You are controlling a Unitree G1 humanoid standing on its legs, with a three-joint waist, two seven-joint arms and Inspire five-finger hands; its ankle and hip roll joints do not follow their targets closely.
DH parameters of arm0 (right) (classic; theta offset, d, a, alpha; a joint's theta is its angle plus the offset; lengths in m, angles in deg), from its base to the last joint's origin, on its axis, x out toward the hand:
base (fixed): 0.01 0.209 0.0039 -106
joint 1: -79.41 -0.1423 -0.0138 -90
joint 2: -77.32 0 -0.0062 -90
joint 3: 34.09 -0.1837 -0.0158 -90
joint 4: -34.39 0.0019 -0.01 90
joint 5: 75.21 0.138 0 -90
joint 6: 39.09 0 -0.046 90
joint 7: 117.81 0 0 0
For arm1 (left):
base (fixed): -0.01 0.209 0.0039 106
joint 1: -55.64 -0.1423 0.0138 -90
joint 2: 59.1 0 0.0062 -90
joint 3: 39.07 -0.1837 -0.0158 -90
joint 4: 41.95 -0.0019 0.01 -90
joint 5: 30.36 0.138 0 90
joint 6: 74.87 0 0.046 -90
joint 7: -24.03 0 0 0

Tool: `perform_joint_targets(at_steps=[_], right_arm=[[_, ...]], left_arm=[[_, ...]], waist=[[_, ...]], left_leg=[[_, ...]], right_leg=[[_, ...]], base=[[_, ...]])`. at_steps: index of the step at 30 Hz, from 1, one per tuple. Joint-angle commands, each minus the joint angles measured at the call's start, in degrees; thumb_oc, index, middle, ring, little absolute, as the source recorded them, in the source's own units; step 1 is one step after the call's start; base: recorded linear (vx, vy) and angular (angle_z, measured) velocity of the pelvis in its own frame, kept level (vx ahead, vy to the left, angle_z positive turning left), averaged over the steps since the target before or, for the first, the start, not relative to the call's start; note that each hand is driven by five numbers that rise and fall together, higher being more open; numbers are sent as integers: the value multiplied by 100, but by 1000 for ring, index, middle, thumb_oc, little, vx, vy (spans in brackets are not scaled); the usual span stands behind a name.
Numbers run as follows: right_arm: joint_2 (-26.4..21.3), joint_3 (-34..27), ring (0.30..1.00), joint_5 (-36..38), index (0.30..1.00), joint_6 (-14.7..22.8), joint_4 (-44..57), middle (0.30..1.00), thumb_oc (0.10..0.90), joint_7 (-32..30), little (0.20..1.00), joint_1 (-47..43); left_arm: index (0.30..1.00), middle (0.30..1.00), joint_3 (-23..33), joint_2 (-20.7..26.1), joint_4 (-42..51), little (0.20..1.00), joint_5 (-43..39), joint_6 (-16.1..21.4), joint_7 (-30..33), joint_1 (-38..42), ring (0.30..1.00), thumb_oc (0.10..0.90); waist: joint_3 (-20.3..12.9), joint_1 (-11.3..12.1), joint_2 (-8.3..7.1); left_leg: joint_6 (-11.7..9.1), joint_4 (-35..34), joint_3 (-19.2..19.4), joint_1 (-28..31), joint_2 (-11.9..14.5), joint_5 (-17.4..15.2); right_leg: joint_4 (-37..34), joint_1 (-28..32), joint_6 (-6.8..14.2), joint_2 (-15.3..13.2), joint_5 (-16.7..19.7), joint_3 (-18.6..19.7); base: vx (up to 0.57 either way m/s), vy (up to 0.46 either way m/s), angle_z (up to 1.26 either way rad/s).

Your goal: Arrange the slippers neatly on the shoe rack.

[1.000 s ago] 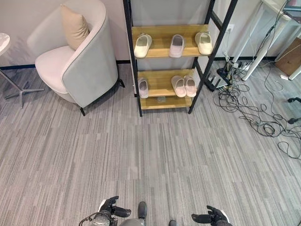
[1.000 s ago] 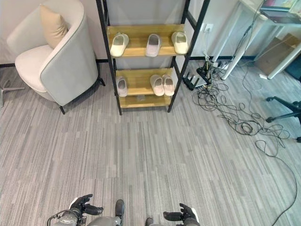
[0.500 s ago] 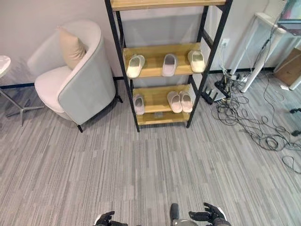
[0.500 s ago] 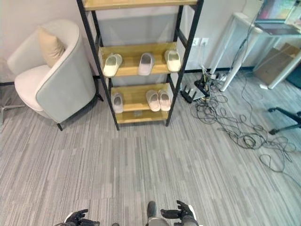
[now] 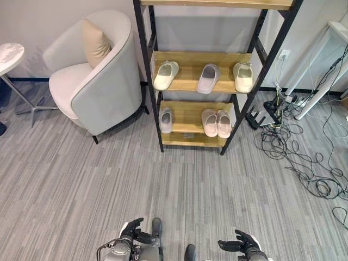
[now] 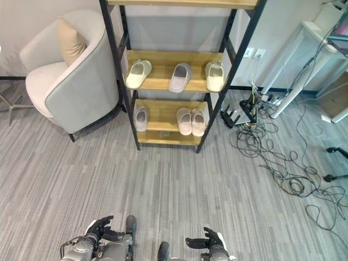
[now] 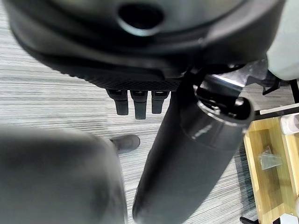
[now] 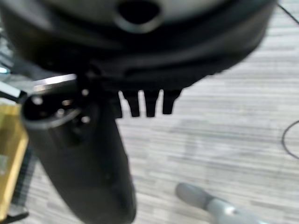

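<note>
The shoe rack has a black frame and wooden shelves and stands against the far wall. Its middle shelf holds a cream slipper at the left, a greyish slipper in the middle and a cream slipper at the right. On the lower shelf, one pale slipper lies at the left and a pale pink pair lies side by side at the right. My left hand and right hand are at about hip height, far from the rack, both open and holding nothing.
A grey armchair with a beige cushion stands left of the rack, and a round white side table beyond it. Tangled cables lie on the floor to the right, near white desk legs. Grey striped carpet lies between me and the rack.
The camera has moved, so the rack and chair sit differently in the picture. The slippers have not moved on their shelves. Both hands stay at about hip height, open and holding nothing.
</note>
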Motion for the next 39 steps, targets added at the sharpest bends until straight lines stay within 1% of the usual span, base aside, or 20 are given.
perform_joint_targets(at_steps=[1,2,3,4,7,9,11,12,13,14,17,19,20,21,23,25,27,32,36,39], right_arm=[[-87,40,900,-79,900,232,408,900,800,-79,900,50],[-62,48,900,-97,900,218,417,900,800,-47,900,41],[-24,74,900,-127,900,197,424,900,800,32,900,-12],[-24,76,900,-127,900,199,455,900,800,25,900,-43],[-7,83,900,-150,900,227,498,900,800,42,900,-52],[-14,92,900,-148,900,230,520,900,800,50,900,-50],[-44,105,900,-104,900,228,590,900,800,87,900,-32],[-47,107,900,-103,900,227,593,900,800,86,900,-28],[-71,119,900,-82,900,226,616,900,800,92,900,-48],[-89,108,900,-84,900,201,609,900,800,86,900,-51],[-101,114,900,-76,900,186,664,900,800,105,900,-37],[-94,174,900,-69,900,219,749,900,800,139,900,47],[-103,171,900,-70,900,212,720,900,800,153,900,77],[-107,196,900,-90,900,222,672,900,800,178,900,104],[-140,214,900,-24,900,267,758,900,800,172,900,64],[-194,201,900,68,900,279,857,900,800,120,900,2],[-209,220,900,110,900,239,857,900,800,90,900,-7],[-218,180,900,252,900,265,855,900,800,75,900,35],[-233,184,900,214,900,242,839,900,800,38,900,50],[-147,205,900,125,900,237,811,900,800,78,900,129]], left_arm=[[900,900,-25,165,-23,900,110,102,111,-194,900,800],[900,900,-4,180,-60,900,113,92,107,-190,900,800],[900,900,33,214,-93,900,93,69,83,-182,900,800],[900,900,19,236,-82,900,90,64,81,-159,900,800],[900,900,47,278,-139,900,98,66,82,-161,900,800],[900,900,56,270,-144,900,86,68,77,-165,900,800],[900,900,51,229,-243,900,162,72,32,-201,900,800],[900,900,52,226,-244,900,163,73,31,-204,900,800],[900,900,84,195,-360,900,182,83,29,-181,900,800],[900,900,127,180,-405,900,209,86,39,-169,900,800],[900,900,141,162,-511,900,269,96,9,-156,900,800],[900,900,164,93,-577,900,302,97,32,-222,900,800],[900,900,168,74,-597,900,318,85,14,-232,900,800],[900,900,124,37,-615,900,383,90,-37,-255,900,800],[900,900,58,48,-520,900,378,92,-56,-199,900,800],[900,900,-24,76,-375,900,397,82,-38,-109,900,800],[900,900,-97,73,-300,900,390,72,-21,-41,900,800],[900,900,-208,40,-268,900,388,69,-10,19,900,800],[900,900,-237,54,-223,900,406,49,-1,4,900,800],[900,900,-184,64,-310,900,397,39,-5,-88,900,800]], waist=[[-216,176,-221],[-238,164,-201],[-157,75,-168],[-121,16,-85],[-83,-107,80],[-79,-158,99],[-104,-310,61],[-79,-325,76],[-90,-459,-14],[-62,-530,-9],[-81,-547,-26],[-175,-558,-40],[-231,-562,-16],[-282,-539,14],[-174,-499,-58],[-19,-426,-179],[40,-351,-268],[45,-252,-280],[34,-159,-76],[-103,-120,-76]], left_leg=[[591,560,-77,-40,-405,-381],[662,534,-98,57,-418,-448],[853,550,-111,347,-498,-662],[926,552,-141,466,-475,-743],[1036,428,-256,943,-453,-988],[1033,369,-309,1086,-461,-1032],[959,213,-460,1450,-541,-1203],[956,208,-477,1490,-527,-1216],[895,187,-630,1651,-607,-1336],[839,165,-704,1806,-579,-1418],[767,141,-782,2003,-545,-1594],[727,192,-842,2155,-484,-1715],[651,278,-871,2163,-416,-1659],[391,846,-774,1982,-290,-1328],[184,2084,-605,1390,-210,-794],[165,3078,-361,827,-68,-520],[249,3268,-135,460,23,-615],[372,2064,38,46,-96,-931],[280,671,-33,-39,-88,-235],[369,505,-278,194,-265,-300]], right_leg=[[1389,141,863,-417,-717,507],[1880,-93,950,-457,-552,524],[3004,-626,1203,-656,138,490],[3436,-875,1243,-701,404,412],[3956,-1427,1122,-802,299,217],[3777,-1574,1087,-770,204,152],[2582,-1868,996,-669,-7,3],[2556,-1812,994,-658,-11,-18],[1522,-2054,1004,-634,150,198],[1100,-2082,1060,-627,307,359],[722,-1991,1100,-628,405,460],[747,-1882,981,-570,498,474],[697,-1803,943,-527,508,443],[568,-1512,845,-453,452,315],[425,-1190,710,-476,349,285],[320,-901,555,-512,236,255],[243,-692,498,-533,149,257],[129,-379,580,-489,-68,264],[169,-50,574,-249,-358,390],[522,42,602,-251,-554,529]], base=[[299,178,-47],[319,240,-44],[260,227,-25],[197,180,-13],[338,149,13],[313,28,19],[383,-41,18],[374,-121,22],[397,-130,20],[513,-170,19],[233,-97,37],[325,-153,36],[397,-220,36],[347,-233,35],[211,-209,36],[136,-176,10],[207,-118,-25],[227,12,-1],[265,94,5],[259,133,-21]])
